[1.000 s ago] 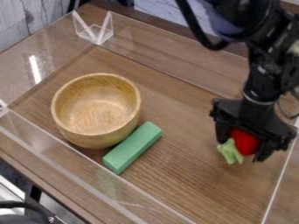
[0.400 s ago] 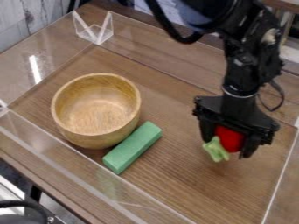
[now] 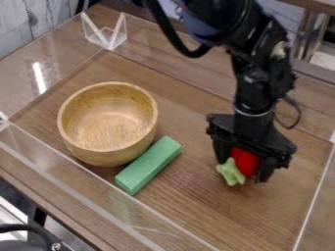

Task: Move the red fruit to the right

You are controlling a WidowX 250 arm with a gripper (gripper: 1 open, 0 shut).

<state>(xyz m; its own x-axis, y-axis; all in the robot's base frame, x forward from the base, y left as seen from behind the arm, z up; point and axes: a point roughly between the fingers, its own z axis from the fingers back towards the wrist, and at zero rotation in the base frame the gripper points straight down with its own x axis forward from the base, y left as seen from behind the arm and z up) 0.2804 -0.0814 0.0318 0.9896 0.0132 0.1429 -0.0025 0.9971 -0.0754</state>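
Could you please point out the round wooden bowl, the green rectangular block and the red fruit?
Round wooden bowl (image 3: 80,119): camera view, inner base.
Green rectangular block (image 3: 149,165): camera view, top face.
Red leafy-capped fruit (image 3: 244,160): camera view, red side.

Wooden table (image 3: 98,196) with 1 bowl (image 3: 108,117)

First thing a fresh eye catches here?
The black robot arm reaching in from the top, its jaws around the small red toy fruit with a light-green leafy cap, right of centre. Then the round tan wooden bowl, left.
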